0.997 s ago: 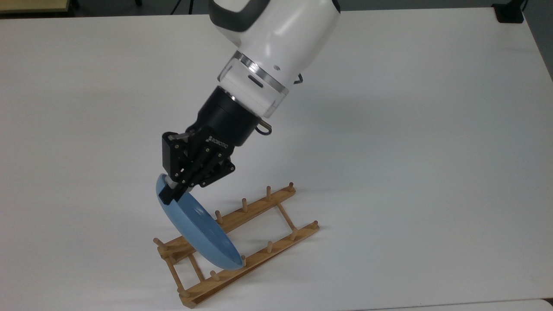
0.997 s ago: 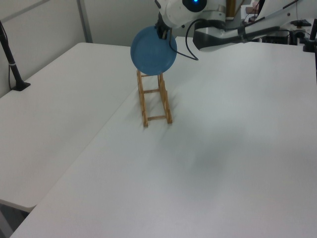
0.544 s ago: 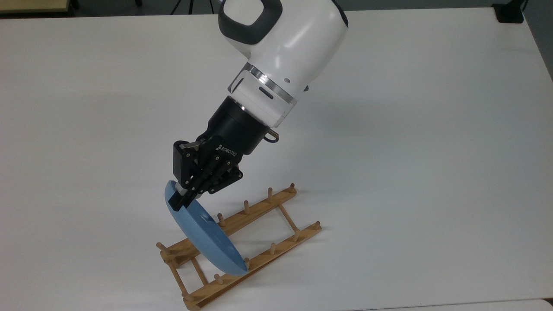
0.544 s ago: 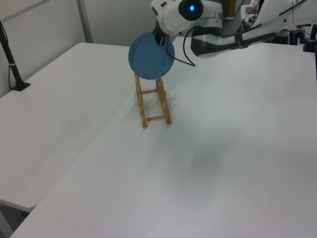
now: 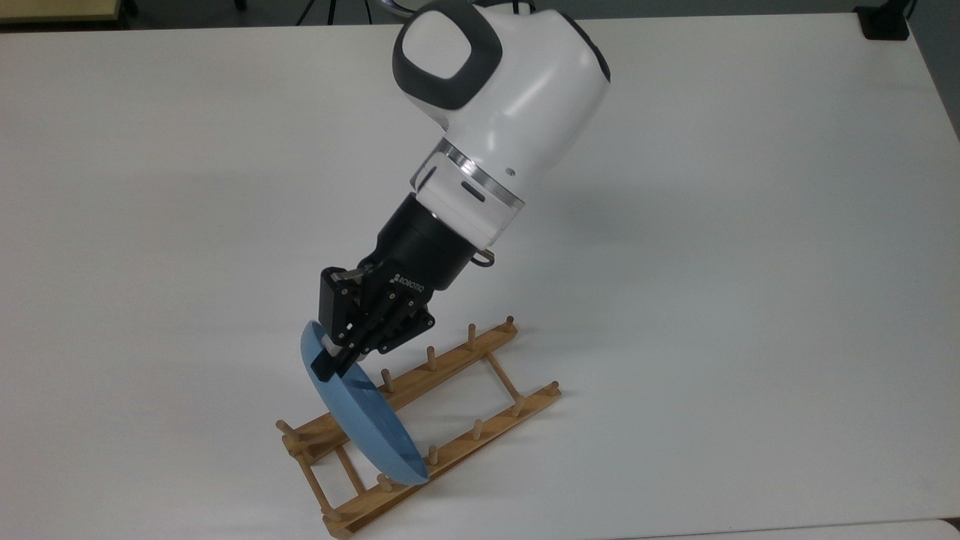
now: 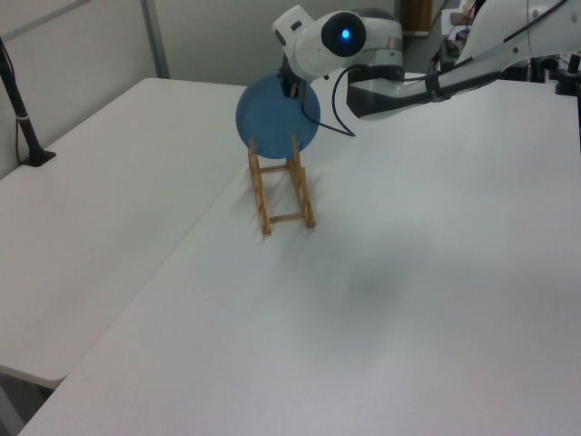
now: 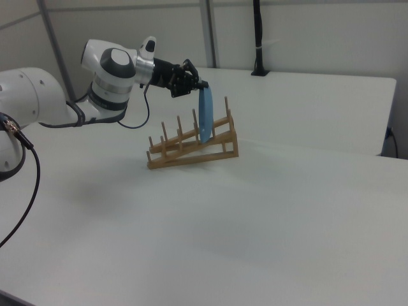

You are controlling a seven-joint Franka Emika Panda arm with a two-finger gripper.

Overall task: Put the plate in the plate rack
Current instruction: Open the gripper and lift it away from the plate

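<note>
**Plate held on edge in the plate rack**

- End effector (image 5: 330,358): black two-finger unit on a white arm, reaching down and toward the top view's left. Its fingers are pinched on the upper rim of the plate. In the right view the end effector (image 7: 194,85) comes in from the right view's left and meets the plate at its top edge; in the left view the end effector (image 6: 289,86) sits at the plate's upper rim.

- Plate (image 5: 367,424): light blue, round, glossy, held on edge and leaning, directly below the end effector. In the top view its top edge lies between the fingers and its lowest edge reaches down among the pegs of the near rail. In the right view the plate (image 7: 205,116) stands close to upright between pegs, toward the rack's right end. In the left view the plate (image 6: 277,114) shows its broad face at the rack's far end.

- Plate rack (image 5: 450,401): light-brown wood, two long rails joined by thin crossbars, a row of short pegs on each rail. It lies on the table below the end effector, running diagonally in the top view. In the right view the plate rack (image 7: 185,153) rises toward the right view's right.

- Table (image 5: 712,262): white, plain surface carrying the rack.
</note>
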